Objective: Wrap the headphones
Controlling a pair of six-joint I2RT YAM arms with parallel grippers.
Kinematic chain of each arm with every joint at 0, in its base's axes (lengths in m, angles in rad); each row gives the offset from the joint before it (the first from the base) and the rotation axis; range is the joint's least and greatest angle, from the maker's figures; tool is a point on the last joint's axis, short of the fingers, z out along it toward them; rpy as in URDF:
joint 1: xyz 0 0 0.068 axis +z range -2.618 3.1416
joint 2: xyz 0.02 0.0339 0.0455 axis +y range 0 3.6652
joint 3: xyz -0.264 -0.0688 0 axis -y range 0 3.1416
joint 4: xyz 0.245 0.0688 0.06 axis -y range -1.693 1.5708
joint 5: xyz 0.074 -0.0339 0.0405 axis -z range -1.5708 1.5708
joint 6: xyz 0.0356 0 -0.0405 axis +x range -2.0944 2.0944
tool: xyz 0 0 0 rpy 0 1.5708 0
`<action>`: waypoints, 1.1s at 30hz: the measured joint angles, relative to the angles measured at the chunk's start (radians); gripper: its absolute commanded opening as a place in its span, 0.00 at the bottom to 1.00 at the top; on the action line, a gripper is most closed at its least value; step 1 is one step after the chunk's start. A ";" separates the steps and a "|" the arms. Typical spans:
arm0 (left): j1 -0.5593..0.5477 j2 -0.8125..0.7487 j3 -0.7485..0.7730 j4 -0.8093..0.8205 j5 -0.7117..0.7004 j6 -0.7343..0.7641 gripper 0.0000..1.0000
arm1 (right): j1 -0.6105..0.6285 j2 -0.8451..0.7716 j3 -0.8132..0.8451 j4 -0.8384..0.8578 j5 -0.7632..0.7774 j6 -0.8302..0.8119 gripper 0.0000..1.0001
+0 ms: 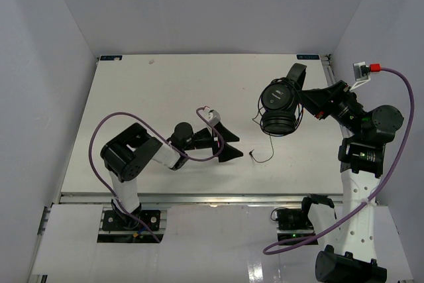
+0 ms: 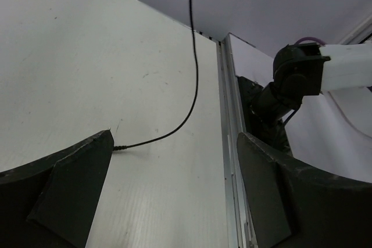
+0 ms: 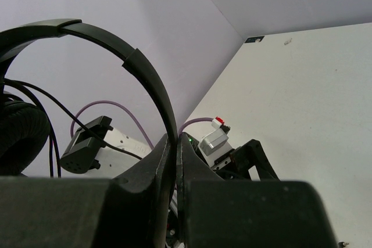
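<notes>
The black headphones (image 1: 278,104) hang above the table at the right. My right gripper (image 1: 306,99) is shut on their thin headband (image 3: 133,56), which passes between the jaws of the right gripper (image 3: 176,143). One padded earcup (image 3: 20,135) shows at the left edge of the right wrist view. The thin cord (image 1: 266,158) drops to the table and its plug (image 2: 119,147) lies flat beside my left fingertip. My left gripper (image 1: 240,146) is open near the table, its jaws wide in the left wrist view (image 2: 174,143), with nothing between them.
The white table (image 1: 152,97) is walled at the back and on both sides. A metal rail (image 2: 228,143) runs along its front edge. Purple robot cables (image 1: 106,130) loop beside each arm. The right arm's base (image 2: 296,74) stands past the rail.
</notes>
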 measured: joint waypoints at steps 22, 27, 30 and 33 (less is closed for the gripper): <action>-0.179 0.048 0.224 0.015 -0.322 0.124 0.97 | 0.000 -0.005 -0.002 -0.004 0.000 -0.001 0.08; -0.200 0.094 0.292 0.024 -0.352 0.141 0.91 | 0.000 -0.004 -0.009 -0.005 0.000 -0.001 0.08; -0.216 0.119 0.307 0.023 -0.350 0.142 0.81 | 0.000 -0.004 -0.010 -0.005 0.000 -0.001 0.08; -0.224 0.127 0.312 0.022 -0.346 0.138 0.63 | 0.000 -0.004 -0.010 -0.005 0.000 -0.001 0.08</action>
